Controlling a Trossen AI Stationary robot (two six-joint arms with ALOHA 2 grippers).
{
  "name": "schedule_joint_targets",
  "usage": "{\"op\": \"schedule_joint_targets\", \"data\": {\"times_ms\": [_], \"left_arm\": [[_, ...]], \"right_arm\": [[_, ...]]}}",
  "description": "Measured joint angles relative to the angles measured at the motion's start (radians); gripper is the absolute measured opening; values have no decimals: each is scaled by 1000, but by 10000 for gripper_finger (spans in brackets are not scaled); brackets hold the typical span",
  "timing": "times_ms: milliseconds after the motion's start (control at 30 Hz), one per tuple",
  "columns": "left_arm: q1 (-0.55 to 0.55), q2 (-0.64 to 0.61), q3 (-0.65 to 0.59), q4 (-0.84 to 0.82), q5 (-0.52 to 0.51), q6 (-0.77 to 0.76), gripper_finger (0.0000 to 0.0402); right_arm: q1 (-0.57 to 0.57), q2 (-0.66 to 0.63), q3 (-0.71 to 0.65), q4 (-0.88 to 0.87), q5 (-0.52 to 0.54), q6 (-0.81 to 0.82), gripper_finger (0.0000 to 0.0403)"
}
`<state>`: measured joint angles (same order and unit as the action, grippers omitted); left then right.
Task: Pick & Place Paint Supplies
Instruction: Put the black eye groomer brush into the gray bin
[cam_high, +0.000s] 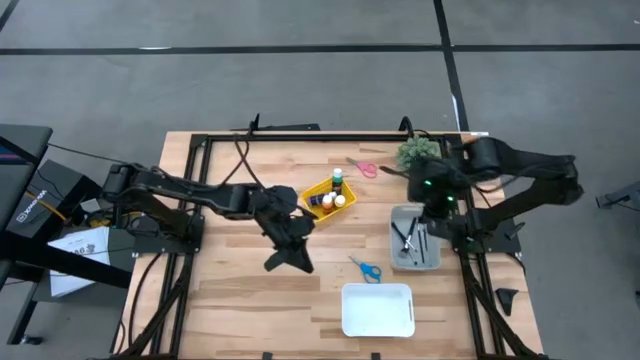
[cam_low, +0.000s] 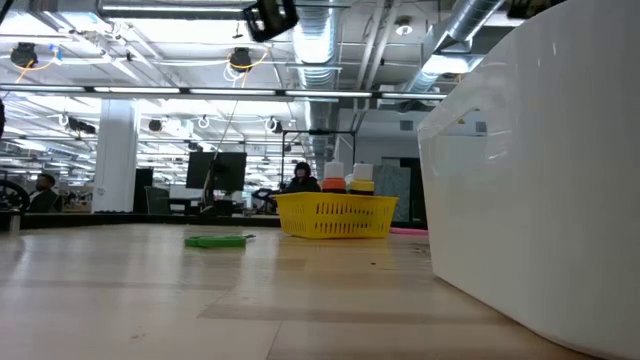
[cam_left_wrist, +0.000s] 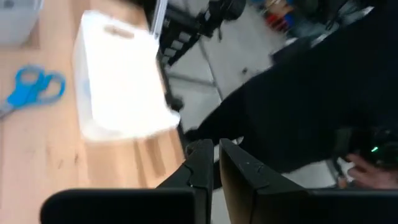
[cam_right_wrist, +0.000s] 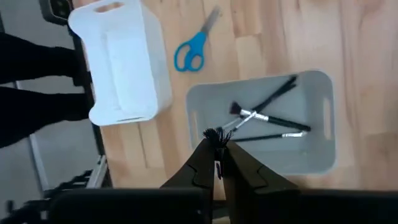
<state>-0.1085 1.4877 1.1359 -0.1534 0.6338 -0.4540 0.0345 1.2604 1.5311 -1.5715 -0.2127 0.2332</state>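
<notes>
R gripper (cam_right_wrist: 217, 163) is hovering over the grey bin (cam_right_wrist: 323, 118), fingers clenched on a brush (cam_right_wrist: 216, 138), bristles down, prob to drop it w/ the other brushes (cam_right_wrist: 267, 115) lying there. L gripper (cam_left_wrist: 211, 163) is idling mid-table, fingers clenched, empty. Paint bottles (cam_high: 331, 197) are sitting in the yellow basket (cam_high: 316, 190).

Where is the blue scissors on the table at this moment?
In the high view, the blue scissors lie flat on the wooden table, right of the middle, between the white bin and the yellow basket, and left of the grey tray.
</notes>
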Motion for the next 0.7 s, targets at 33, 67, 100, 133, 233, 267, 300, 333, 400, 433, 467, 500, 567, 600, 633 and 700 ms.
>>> {"op": "schedule_joint_targets", "data": {"times_ms": [33, 67, 100, 133, 233, 267, 300, 333, 400, 433, 467, 500, 567, 600, 633, 700], "left_arm": [[0, -14, -1, -34, -7, 10, 19], [0, -26, 0, -54, -21, 22, 17], [-1, -40, 0, -89, -40, 31, 16], [-4, -51, 0, -127, -55, 35, 15], [-5, -77, 0, -205, -102, 38, 12], [-5, -86, 0, -229, -114, 38, 12], [-10, -94, 0, -253, -130, 40, 12], [-12, -101, 0, -281, -145, 40, 11], [-22, -109, 0, -327, -176, 40, 11], [-27, -111, 0, -345, -185, 40, 11], [-33, -114, 0, -370, -192, 40, 11], [-41, -116, -1, -395, -198, 40, 11], [-58, -118, -1, -435, -222, 40, 11], [-69, -118, -1, -474, -236, 40, 11], [-80, -118, -1, -507, -253, 40, 11], [-102, -118, -6, -543, -297, 51, 11]], "right_arm": [[-24, 15, 0, -2, -20, -7, 9], [-47, 28, 0, 1, -43, -16, 9], [-66, 45, 0, 0, -71, -24, 9], [-83, 64, 0, -2, -101, -28, 9], [-122, 128, -1, 4, -141, -29, 9], [-130, 145, 0, 1, -148, -35, 9], [-135, 161, 1, -1, -152, -41, 9], [-141, 175, 1, 0, -153, -51, 9], [-153, 211, 1, 0, -155, -73, 9], [-155, 228, 0, 0, -155, -80, 9], [-157, 238, -7, 6, -154, -85, 9], [-160, 244, -18, 6, -153, -91, 9], [-169, 251, -52, -2, -153, -98, 9], [-173, 254, -79, 1, -153, -98, 9], [-179, 255, -109, 2, -153, -98, 9], [-193, 254, -165, -2, -154, -95, 9]]}}
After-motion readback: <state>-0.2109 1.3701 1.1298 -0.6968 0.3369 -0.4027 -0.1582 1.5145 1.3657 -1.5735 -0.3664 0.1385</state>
